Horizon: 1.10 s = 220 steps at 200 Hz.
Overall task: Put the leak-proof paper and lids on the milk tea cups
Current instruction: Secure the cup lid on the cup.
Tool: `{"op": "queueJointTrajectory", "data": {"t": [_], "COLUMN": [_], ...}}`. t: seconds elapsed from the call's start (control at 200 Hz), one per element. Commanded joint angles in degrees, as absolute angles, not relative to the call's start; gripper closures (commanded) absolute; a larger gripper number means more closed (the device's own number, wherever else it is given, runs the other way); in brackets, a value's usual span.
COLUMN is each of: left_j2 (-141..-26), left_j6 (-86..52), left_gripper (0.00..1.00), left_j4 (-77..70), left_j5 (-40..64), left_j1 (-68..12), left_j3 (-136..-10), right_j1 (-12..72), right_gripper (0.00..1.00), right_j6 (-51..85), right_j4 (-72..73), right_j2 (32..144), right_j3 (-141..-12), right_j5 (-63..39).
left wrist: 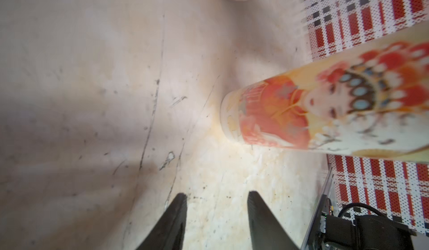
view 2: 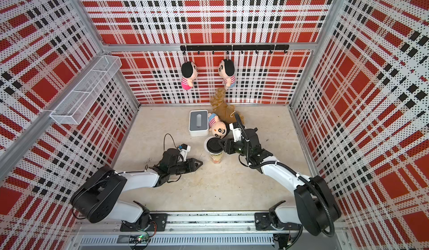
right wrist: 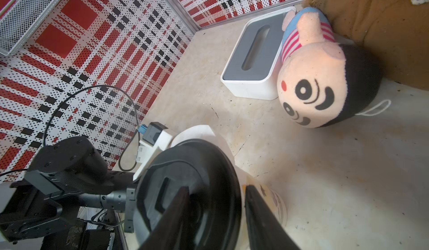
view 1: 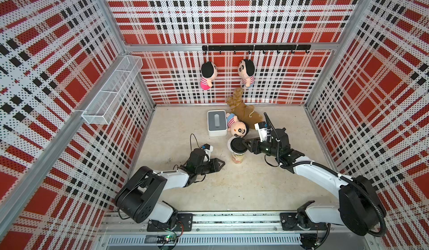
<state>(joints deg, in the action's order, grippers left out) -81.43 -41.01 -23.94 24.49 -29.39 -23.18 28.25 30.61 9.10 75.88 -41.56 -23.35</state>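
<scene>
The milk tea cup (view 1: 238, 158) stands upright mid-table, cream-white with orange-red print (left wrist: 325, 107). A black round lid (view 1: 238, 145) lies over its mouth. The leak-proof paper (view 1: 229, 142) shows as a white edge sticking out from under the lid, also in the right wrist view (right wrist: 197, 132). My right gripper (view 1: 243, 142) reaches in from the right, part open over the lid's rim (right wrist: 185, 190), one finger on top and the other against the cup's side (right wrist: 271, 204). My left gripper (view 1: 223, 163) hovers low to the cup's left, open, with only bare table between its fingers (left wrist: 176, 214).
A white box with a grey slotted top (view 1: 217, 123) stands behind the cup, with a striped plush doll (view 1: 238, 127) and a brown plush (view 1: 243, 112) beside it. Two dolls (view 1: 207, 78) (view 1: 247, 74) hang on the back wall. A wire basket (view 1: 113, 91) is on the left wall.
</scene>
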Motion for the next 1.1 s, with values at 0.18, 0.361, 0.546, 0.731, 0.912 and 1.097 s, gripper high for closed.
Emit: {"op": "queueJointTrajectory", "data": {"t": [0.18,0.361,0.546,0.731,0.912,1.097], "left_j2": [-69.09,-73.66,-78.85,-78.02,-79.20,-80.66], "left_j6": [-42.37,-40.78,-40.03,-42.56,-42.98,-42.96], "left_gripper": [0.36,0.32,0.37,0.39,0.42,0.43], "left_j4": [-26.46,-25.93,-25.93,-30.00,-31.20,-31.33], "left_j5": [24.79,26.49,27.17,27.98,29.25,29.45], "left_j1": [-29.22,-29.66,-30.51,-29.13,-29.48,-29.87], "left_j3": [-28.84,-34.38,-37.57,-35.21,-34.91,-34.98], "right_j1": [28.13,28.13,28.13,28.13,28.13,28.13], "right_gripper": [0.58,0.58,0.59,0.58,0.58,0.58], "right_j6": [27.53,27.78,28.09,28.13,28.22,28.40], "right_j4": [-7.03,-6.11,-5.73,-5.62,-5.19,-4.84], "right_j2": [79.91,80.23,79.65,79.79,79.98,79.88], "right_j3": [-37.20,-37.11,-36.56,-36.47,-36.15,-36.08], "right_j5": [-22.38,-23.03,-23.07,-23.20,-23.38,-23.61]}}
